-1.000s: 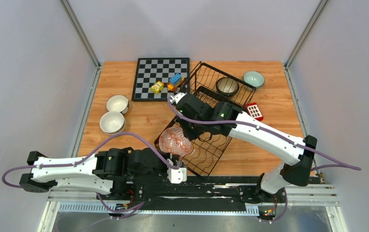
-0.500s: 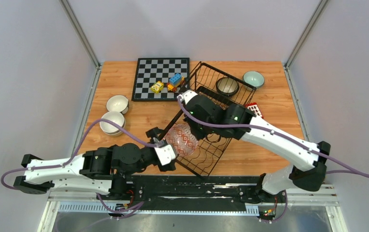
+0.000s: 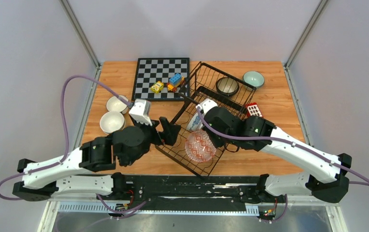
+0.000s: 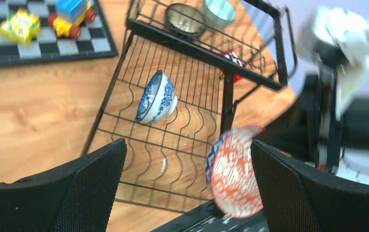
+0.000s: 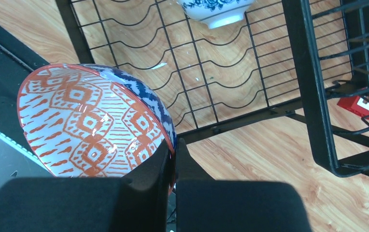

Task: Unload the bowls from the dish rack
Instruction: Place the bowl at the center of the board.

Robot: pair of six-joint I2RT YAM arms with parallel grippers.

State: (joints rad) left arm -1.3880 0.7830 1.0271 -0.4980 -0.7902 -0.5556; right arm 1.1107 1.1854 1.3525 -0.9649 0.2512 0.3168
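the right gripper (image 5: 174, 153) is clamped together on the rim of an orange-patterned bowl (image 5: 95, 130) with a blue outside. it holds the bowl tipped up on edge over the 6 o'clock end of the dish rack (image 4: 199, 48). whether the bowl touches the wires cannot be told.

at the bowl's 10 o'clock, the left gripper (image 3: 169, 130) hangs over the rack's left rim, its fingers spread wide apart with nothing between them.

at 12 o'clock from the held bowl, a blue-and-white bowl (image 4: 157, 96) lies on its side on the rack's grid floor. farther on, toward 1 o'clock, a dark bowl (image 3: 227, 86) sits upright in the rack's far section. a mint bowl (image 3: 253, 78) stands on the bench (image 3: 279, 96) just outside the rack's far corner, at the dark bowl's 2 o'clock.

a red-and-white piece (image 3: 254, 111) lies against the rack's 3 o'clock side.

well apart at the rack's 9 o'clock, two cream bowls (image 3: 112, 122) stand upright just beside each other on the bench. at 11 o'clock lies a chessboard (image 3: 161, 72), with toy blocks (image 3: 175, 79) on the corner nearest the rack.
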